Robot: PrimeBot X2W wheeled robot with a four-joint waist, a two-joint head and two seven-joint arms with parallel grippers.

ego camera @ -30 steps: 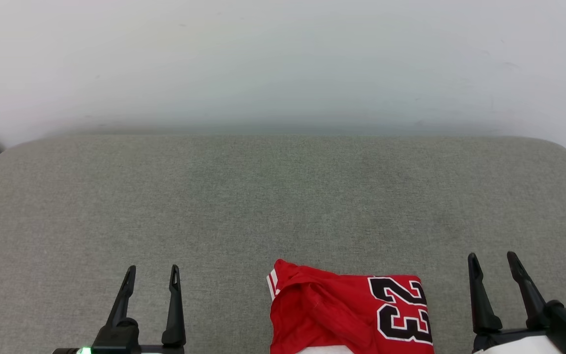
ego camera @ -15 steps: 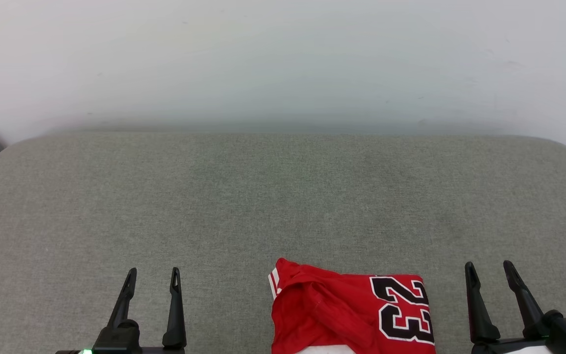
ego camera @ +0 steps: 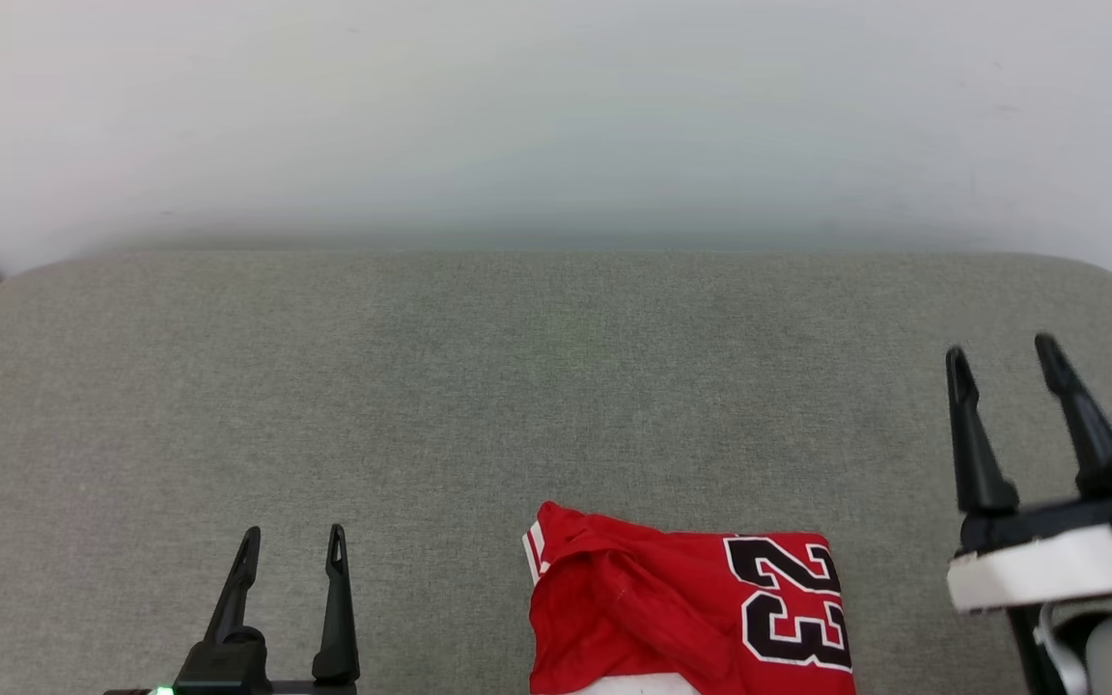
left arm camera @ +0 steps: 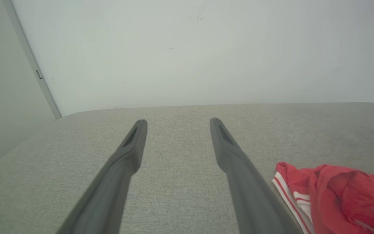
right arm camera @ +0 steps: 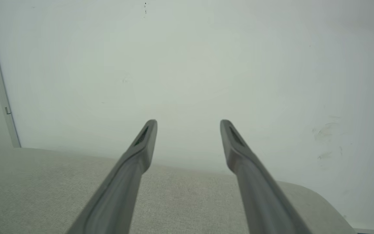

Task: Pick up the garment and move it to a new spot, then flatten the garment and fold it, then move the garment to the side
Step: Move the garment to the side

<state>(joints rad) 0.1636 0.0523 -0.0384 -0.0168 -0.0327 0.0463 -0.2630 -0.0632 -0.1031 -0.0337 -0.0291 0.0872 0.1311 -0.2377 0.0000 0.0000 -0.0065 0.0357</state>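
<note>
A: While the left gripper (ego camera: 293, 531), lower left, and the right gripper (ego camera: 1000, 346), right edge, hang empty with fingers spread, the shirt (ego camera: 691, 608) lies bunched at bottom centre on the pad (ego camera: 517, 386), "23" showing.
B: Which step?
A: Either awaiting pickup, or roughly folded and set aside. Any further grip means pinching loose cloth.
</note>
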